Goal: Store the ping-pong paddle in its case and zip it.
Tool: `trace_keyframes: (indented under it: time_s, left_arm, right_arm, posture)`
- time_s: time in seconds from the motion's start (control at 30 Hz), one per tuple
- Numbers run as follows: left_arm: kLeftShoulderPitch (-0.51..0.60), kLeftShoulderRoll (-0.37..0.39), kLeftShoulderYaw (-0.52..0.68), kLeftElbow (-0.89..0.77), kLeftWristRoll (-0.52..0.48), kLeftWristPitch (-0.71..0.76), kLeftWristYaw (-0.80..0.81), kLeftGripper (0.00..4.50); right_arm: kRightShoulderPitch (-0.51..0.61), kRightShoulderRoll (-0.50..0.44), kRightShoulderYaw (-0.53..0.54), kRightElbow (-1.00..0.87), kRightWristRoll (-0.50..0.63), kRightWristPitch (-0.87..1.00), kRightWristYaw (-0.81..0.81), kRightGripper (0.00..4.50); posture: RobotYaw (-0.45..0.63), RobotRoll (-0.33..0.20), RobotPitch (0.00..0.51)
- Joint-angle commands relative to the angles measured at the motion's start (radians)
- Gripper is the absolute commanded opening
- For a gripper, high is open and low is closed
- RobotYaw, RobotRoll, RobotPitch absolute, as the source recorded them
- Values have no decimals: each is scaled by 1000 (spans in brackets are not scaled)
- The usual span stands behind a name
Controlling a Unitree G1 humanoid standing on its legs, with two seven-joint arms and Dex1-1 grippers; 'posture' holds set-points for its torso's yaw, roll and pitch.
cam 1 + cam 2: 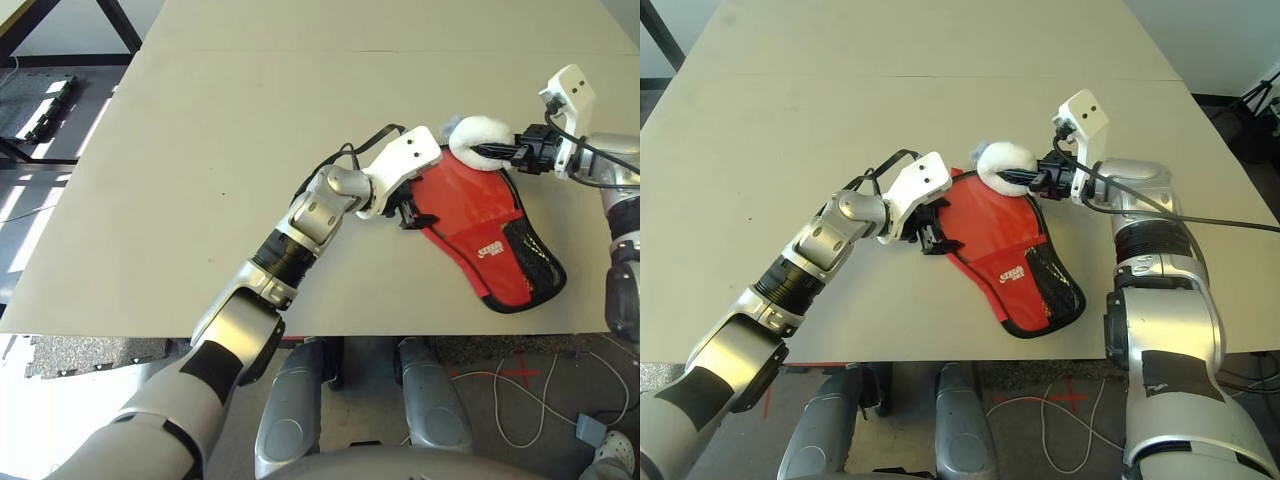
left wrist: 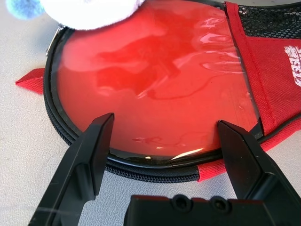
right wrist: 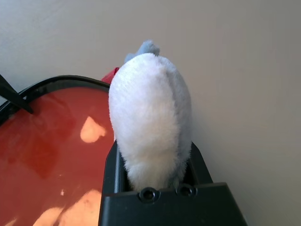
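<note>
On the worktop (image 1: 790, 130), toward its near right part, the case (image 1: 1025, 270) lies flat with its red face up, round end far and left, mesh-pocket end near and right — so its long axis runs on a slant from far-left to near-right. In the head views the left gripper (image 1: 932, 238) sits at the case's left edge, and the right gripper (image 1: 1025, 180) reaches in from the right at the far rim, where a white fluffy ball (image 1: 1002, 160) sits. In the left wrist view its jaws stand wide apart over the case's near rim, with the glossy red face showing inside the zipper (image 2: 155, 169); I judge this to be the ping-pong paddle (image 2: 155, 89) already lying in the opened case, handle hidden. In the right wrist view the jaws are closed on the white ball, just beside the case's round rim. The ball, I judge, hangs on the zip pull, so the right arm is the one placed to zip.
</note>
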Motion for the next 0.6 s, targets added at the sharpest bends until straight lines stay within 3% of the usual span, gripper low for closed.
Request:
trace_keyframes:
  time_s: [0.03, 0.47, 0.6]
  left_arm:
    - [28, 5, -39, 35, 24, 24, -7, 4500]
    - [31, -1, -44, 33, 24, 27, -12, 4500]
    - [29, -4, -44, 37, 24, 26, -11, 4500]
  right_arm:
    - [-2, -60, -13, 31, -33, -22, -25, 616]
    - [22, -141, -15, 56, -57, -34, 3, 599]
    - [62, -201, -9, 31, -47, 14, 128, 599]
  posture:
    - [-153, 0, 270]
    - [-160, 0, 273]
    - [-164, 0, 276]
